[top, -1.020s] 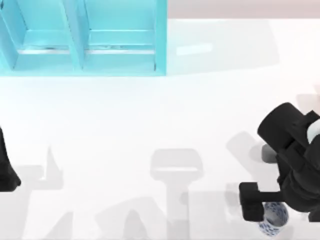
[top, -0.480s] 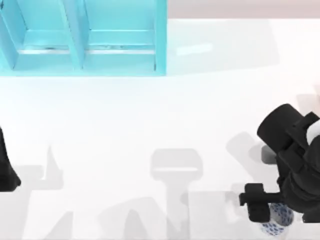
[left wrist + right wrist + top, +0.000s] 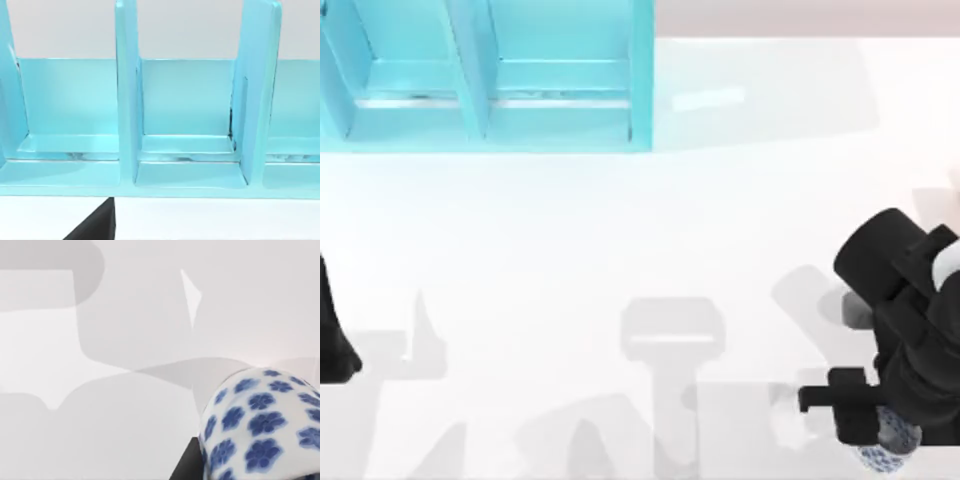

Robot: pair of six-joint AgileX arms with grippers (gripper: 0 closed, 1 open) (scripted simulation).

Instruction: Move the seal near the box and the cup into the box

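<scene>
Over the last sec my right claw's left finger closed rightward against the cup point(image 3: 885, 452) — grip state can't tell, pickup approx. imminent; left arm parked at tabletop point(image 3: 570, 250) left edge.

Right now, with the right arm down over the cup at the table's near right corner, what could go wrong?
The cup sits at the table's near right edge, mostly hidden under the right gripper; a nudge might push it off. In the right wrist view the cup lies off to one side, so a grasp may be off-centre. The box stands far across the table, a long carry. The left arm is parked left.
</scene>
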